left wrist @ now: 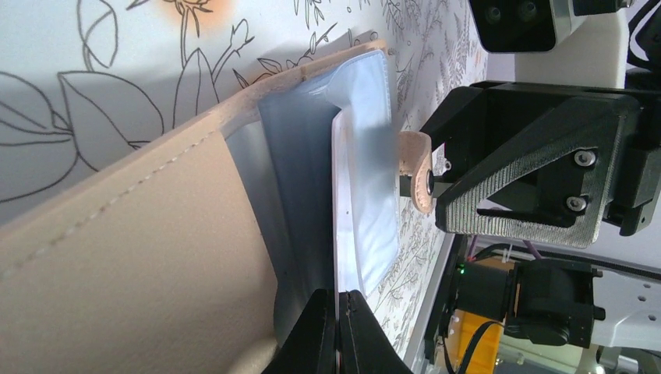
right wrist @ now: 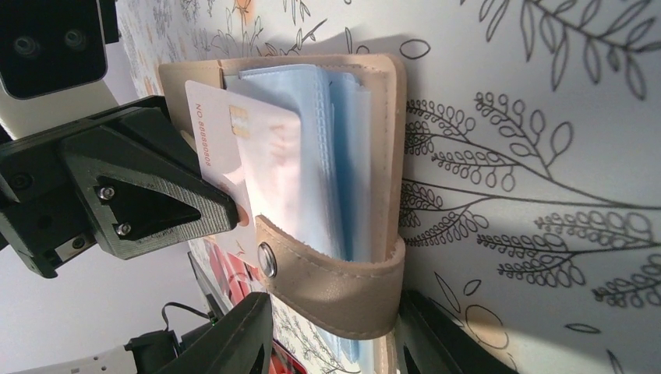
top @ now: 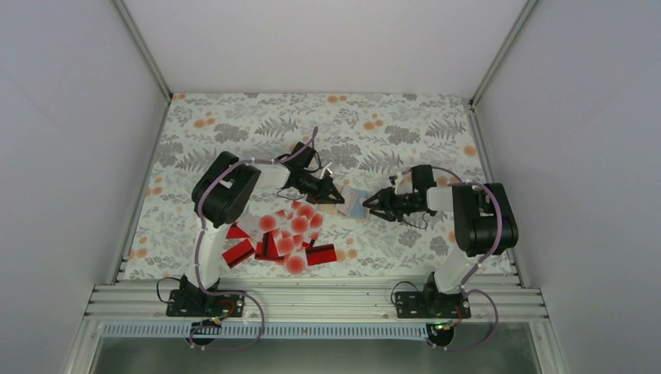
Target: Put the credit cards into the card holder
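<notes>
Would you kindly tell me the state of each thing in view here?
card holder: open, sleeves fanned
white card: partly slid into holder
left gripper: shut on white card
right gripper: part open around card holder
loose credit cards: heaped on table

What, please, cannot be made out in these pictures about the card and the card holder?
- Top view: card holder too small, crowded between left gripper and right gripper; its inside doesn't show.
- Left wrist view: card seen edge-on, face hidden.
- Right wrist view: card's far end hidden inside blue sleeves, so its depth is unclear.
</notes>
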`<state>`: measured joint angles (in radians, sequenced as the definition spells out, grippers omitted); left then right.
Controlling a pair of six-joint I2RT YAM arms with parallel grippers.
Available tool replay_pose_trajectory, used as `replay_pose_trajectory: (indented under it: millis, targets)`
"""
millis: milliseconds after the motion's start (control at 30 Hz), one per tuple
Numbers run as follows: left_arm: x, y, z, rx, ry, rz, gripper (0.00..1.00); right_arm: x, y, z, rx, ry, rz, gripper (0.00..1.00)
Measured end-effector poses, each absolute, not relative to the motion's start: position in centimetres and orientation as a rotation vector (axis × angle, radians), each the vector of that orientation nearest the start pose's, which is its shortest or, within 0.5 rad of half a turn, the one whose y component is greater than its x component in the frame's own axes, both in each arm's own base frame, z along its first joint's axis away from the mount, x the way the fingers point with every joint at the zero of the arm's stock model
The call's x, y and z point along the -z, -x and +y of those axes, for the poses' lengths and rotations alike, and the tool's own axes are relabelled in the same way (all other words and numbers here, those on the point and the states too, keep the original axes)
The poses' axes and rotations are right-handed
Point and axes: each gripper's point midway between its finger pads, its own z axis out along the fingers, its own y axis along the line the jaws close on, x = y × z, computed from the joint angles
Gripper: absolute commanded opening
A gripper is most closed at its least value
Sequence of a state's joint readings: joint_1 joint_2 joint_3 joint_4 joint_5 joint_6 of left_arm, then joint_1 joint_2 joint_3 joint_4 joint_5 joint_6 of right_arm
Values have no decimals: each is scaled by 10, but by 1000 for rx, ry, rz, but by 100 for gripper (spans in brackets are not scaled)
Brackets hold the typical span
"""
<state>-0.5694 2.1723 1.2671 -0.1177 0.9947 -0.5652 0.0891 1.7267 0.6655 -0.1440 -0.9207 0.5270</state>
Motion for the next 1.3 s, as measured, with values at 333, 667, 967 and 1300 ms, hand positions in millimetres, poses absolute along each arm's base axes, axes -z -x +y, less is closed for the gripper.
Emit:
replay_pose_trajectory:
  millis: [333, 667, 967, 1300]
  targets:
    - [-33, -306, -370, 1644, -349, 2746, 2, -22, -280, 164, -1460, -331, 2696, 39]
    - [-38, -304, -369, 1654, -241, 2749, 2, -21, -278, 165, -1470, -312, 2678, 38]
    - [-41, -304, -378, 1657, -196, 2745, 2, -20, -277, 165, -1477, -300, 2665, 37]
    - [-41, -303, -386, 1652, -163, 2743, 2, -20, -276, 166, -1483, -293, 2659, 35]
